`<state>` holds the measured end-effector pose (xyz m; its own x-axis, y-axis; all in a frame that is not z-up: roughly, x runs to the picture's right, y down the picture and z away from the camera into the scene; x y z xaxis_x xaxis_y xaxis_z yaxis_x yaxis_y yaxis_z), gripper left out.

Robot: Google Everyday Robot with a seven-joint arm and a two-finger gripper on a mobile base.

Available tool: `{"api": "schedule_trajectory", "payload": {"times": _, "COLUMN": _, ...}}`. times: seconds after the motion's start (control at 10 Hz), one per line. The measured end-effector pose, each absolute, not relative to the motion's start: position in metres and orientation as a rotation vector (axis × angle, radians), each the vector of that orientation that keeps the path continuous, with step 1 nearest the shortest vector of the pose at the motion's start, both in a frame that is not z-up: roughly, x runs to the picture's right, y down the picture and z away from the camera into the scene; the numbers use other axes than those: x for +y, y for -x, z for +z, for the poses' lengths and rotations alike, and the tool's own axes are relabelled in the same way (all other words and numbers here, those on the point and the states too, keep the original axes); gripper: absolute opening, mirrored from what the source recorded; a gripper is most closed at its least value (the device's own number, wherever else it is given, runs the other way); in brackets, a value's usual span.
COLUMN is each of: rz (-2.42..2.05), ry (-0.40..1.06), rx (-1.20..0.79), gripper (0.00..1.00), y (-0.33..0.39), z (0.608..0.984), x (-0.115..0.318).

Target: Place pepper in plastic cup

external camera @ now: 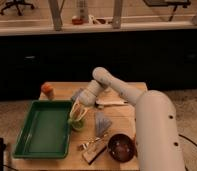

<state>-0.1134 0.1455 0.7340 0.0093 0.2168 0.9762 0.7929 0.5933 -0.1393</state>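
The small green pepper lies on the wooden table just right of the green tray's rim. My gripper points mostly sideways, tilted a little down, toward it, its tips at the pepper, which it partly hides. A grey folded cloth is on the table a little to the right of the gripper. My white arm reaches in from the lower right across the table.
A green tray fills the table's left side. A round orange-red fruit sits at the back left corner. A dark brown bowl and some utensils lie at the front. A flat white object lies behind the cloth.
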Motion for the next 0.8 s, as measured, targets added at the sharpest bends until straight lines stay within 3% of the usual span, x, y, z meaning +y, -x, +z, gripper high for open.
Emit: {"api": "schedule_trajectory", "payload": {"times": 0.8, "rz": -0.542, "ry": 0.851, "rx": -1.547, "gripper": 0.76, "y": 0.1100, "z": 0.7350, "x": 0.1393}}
